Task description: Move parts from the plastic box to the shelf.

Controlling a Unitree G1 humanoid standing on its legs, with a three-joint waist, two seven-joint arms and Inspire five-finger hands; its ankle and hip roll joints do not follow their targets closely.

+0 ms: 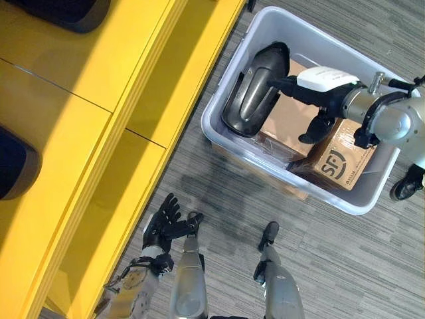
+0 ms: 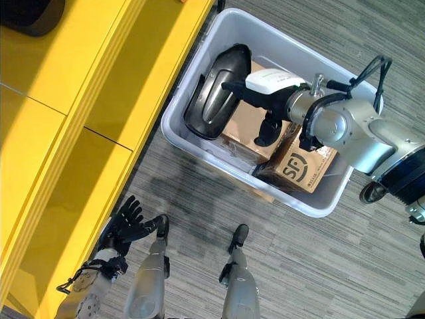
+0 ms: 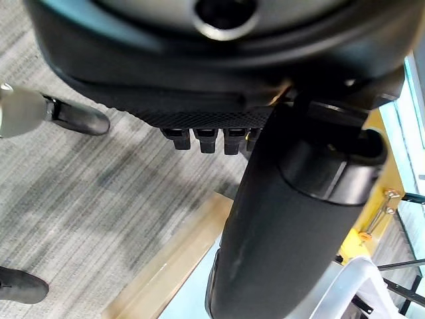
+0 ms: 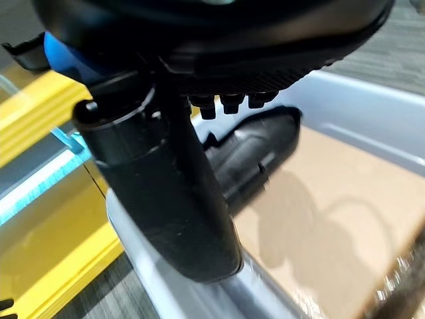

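Just past your right hand (image 1: 312,90), its fingers (image 1: 282,84) reaching out straight and holding nothing, stands the black moulded part (image 1: 255,90), upright against the left wall of the grey plastic box (image 1: 285,156). Beneath that hand lie two cardboard cartons (image 1: 292,116); the one nearer the wrist, sealed in clear tape, bears large dark printed letters (image 1: 335,163). Your left hand (image 1: 163,222) hangs with fingers spread and empty, beside the yellow shelf (image 1: 86,133). Two dark items (image 1: 16,163) rest on that shelf. Grey striped carpet floor (image 1: 219,199) underlies everything.
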